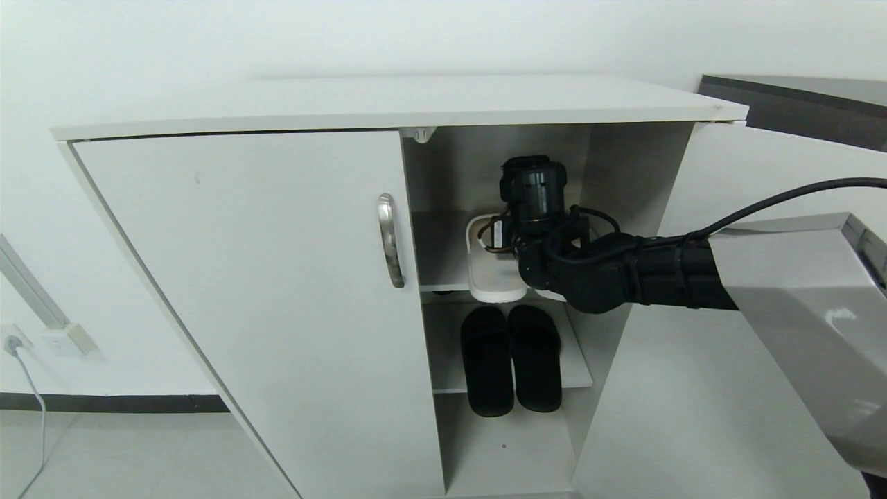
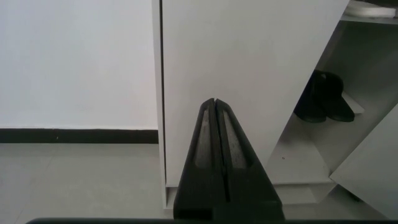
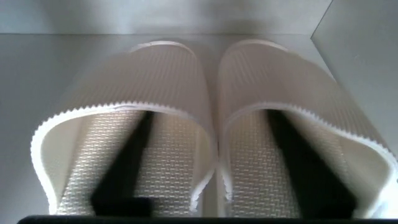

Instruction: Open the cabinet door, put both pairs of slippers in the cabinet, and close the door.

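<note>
White slippers [image 3: 155, 81] sit on the upper shelf [image 1: 440, 249] of the cabinet [image 1: 388, 104]. Right arm reaches in level, past the open right door [image 1: 727, 180]. Right gripper [image 3: 210, 118] spread wide, one finger under each strap, squeezing nothing. From the head view the wrist hides most of one slipper. Black slippers [image 1: 511, 357] lie on the shelf below. Left gripper [image 2: 215, 106] closed, empty, low before the closed door [image 1: 242, 277].
</note>
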Robot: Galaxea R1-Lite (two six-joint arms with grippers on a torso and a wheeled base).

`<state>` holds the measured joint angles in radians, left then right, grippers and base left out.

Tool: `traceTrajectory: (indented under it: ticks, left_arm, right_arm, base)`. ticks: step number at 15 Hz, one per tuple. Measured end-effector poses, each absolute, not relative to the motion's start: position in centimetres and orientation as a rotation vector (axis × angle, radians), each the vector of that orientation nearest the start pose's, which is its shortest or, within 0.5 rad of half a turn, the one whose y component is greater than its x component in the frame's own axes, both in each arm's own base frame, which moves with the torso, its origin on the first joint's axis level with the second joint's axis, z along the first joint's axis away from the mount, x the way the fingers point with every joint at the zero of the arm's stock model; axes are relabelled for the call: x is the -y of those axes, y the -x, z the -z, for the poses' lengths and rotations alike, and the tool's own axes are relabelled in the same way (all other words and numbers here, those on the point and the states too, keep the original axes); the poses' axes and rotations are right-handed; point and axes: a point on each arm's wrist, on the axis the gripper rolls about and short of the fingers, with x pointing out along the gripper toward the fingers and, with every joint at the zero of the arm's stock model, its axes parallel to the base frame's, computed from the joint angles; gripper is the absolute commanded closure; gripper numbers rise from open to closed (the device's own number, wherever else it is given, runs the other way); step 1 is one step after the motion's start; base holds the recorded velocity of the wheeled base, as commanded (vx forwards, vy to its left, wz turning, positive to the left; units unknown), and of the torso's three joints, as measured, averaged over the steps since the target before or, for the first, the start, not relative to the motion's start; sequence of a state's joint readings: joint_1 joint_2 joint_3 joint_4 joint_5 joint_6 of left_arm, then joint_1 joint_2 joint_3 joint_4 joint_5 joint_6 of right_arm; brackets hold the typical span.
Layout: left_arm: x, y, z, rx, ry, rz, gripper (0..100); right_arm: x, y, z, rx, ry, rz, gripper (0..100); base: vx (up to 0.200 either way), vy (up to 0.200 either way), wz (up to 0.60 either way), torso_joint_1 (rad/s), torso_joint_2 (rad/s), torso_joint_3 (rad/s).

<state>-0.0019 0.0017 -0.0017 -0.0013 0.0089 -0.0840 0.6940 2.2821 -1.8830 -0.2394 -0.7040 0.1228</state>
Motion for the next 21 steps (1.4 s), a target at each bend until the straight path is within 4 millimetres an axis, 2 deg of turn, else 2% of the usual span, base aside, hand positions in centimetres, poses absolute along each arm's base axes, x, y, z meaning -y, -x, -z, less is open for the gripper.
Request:
traceTrajectory:
  ticks: [4, 7, 12, 15, 19, 20, 21]
  left_arm:
    - [0.0, 2.3, -7.6, 0.002, 0.088, -0.008, 100]
    - [0.0, 2.3, -7.6, 0.002, 0.089, -0.008, 100]
    - [0.0, 2.3, -7.6, 0.002, 0.089, -0.007, 100]
    - [0.0, 2.3, -7.6, 0.002, 0.089, -0.007, 100]
    - [0.0, 2.3, -7.6, 0.002, 0.089, -0.007, 100]
    - [0.0, 2.3, -7.6, 0.002, 0.089, -0.007, 100]
    - [0.0, 2.3, -7.6, 0.002, 0.089, -0.007, 100]
  right_arm:
    - [-29.4, -37.5, -20.8, -0.145, -0.003, 0.018, 0]
    - [-29.1, -36.1, -21.3, -0.157, -0.002, 0.005, 0]
    - [-28.3, -32.2, -22.1, -0.151, -0.009, -0.042, 0]
    - [-27.6, -29.2, -22.2, -0.152, -0.002, -0.082, 0]
    - [-26.4, -25.5, -22.0, -0.160, -0.009, -0.204, 0]
    - [-26.1, -24.9, -21.9, -0.148, -0.021, -0.224, 100]
    - [-25.8, -24.4, -21.9, -0.139, -0.026, -0.235, 100]
  base:
    - [0.000, 0.000, 0.00, 0.000, 0.00, 0.000]
    - [0.000, 0.000, 0.00, 0.000, 0.00, 0.000]
    - [0.000, 0.000, 0.00, 0.000, 0.00, 0.000]
    - [0.000, 0.000, 0.00, 0.000, 0.00, 0.000]
    - [0.000, 0.000, 0.00, 0.000, 0.00, 0.000]
    - [0.000, 0.000, 0.00, 0.000, 0.00, 0.000]
    - [0.000, 0.000, 0.00, 0.000, 0.00, 0.000]
